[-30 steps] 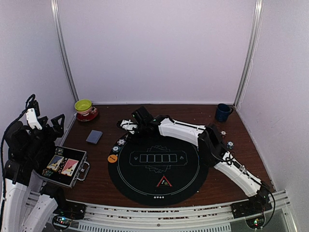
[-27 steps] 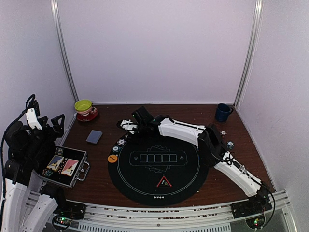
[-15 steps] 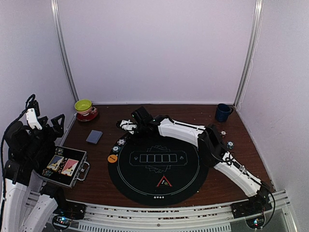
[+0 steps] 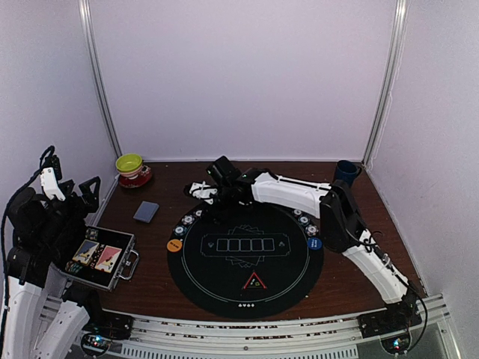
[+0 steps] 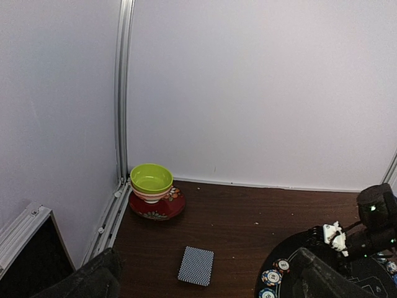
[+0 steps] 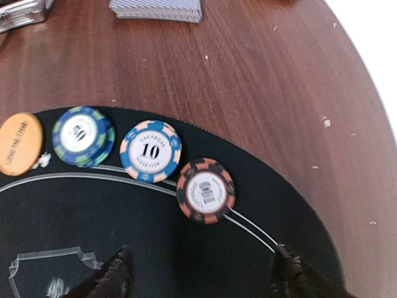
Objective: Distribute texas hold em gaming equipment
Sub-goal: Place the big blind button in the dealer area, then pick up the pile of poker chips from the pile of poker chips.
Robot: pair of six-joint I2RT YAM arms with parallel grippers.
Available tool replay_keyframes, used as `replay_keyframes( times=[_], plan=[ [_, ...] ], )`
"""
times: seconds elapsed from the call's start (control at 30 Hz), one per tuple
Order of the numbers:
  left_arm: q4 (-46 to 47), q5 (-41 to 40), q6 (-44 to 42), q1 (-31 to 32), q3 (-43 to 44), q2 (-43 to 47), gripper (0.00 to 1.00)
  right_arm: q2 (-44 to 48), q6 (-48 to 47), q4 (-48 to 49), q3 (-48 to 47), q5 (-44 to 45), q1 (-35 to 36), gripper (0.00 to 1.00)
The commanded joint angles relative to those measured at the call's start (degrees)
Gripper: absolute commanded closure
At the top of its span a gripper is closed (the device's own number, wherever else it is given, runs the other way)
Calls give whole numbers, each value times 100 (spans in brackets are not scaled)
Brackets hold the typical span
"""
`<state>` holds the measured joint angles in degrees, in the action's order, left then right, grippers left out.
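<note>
Right gripper (image 6: 201, 268) has lifted off the mat's (image 4: 217, 278) far-left rim and spread its jaws, nothing between them. The orange-and-black chip (image 6: 206, 190) lies flat on that rim, just beside the blue 10 chip (image 6: 151, 151). Chips look light, rigid and slick, so I'd pinch across the edge, not the faces. Left gripper (image 4: 71, 187) hangs wide open and empty, well left of the mat.

Probably a lab test booth. White panels (image 4: 239, 75) and metal posts (image 4: 101, 82) at upper frame enclose a dark wooden table (image 4: 171, 176).
</note>
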<state>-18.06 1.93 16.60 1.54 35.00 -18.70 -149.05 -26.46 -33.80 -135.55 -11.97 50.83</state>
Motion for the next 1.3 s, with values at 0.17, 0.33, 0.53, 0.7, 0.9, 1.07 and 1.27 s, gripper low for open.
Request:
replay_keyframes(
  times=[0.17,0.33,0.53,0.7,0.9,1.07,1.27],
  plan=[
    [193,69,-8,-49,-11,-32,2,2596,138,-379,1672,222,-410,0],
    [223,204,-16,-50,-5,-41,2,3596,230,-475,2779,234,-1202,0],
    [239,247,-16,-52,-2,-9,2,4361,475,-265,3941,123,-2560,0],
    [229,186,-25,-46,-19,17,2,4185,713,-625,4047,471,-3401,0],
    [225,244,-24,-53,-2,-25,2,4163,925,-1158,4308,651,-4146,0],
    [238,187,-16,-41,-20,103,2,4409,953,-556,5177,1061,-4442,0],
    [233,260,-24,-42,-9,31,2,4114,928,-495,5293,874,-4796,4]
  ],
)
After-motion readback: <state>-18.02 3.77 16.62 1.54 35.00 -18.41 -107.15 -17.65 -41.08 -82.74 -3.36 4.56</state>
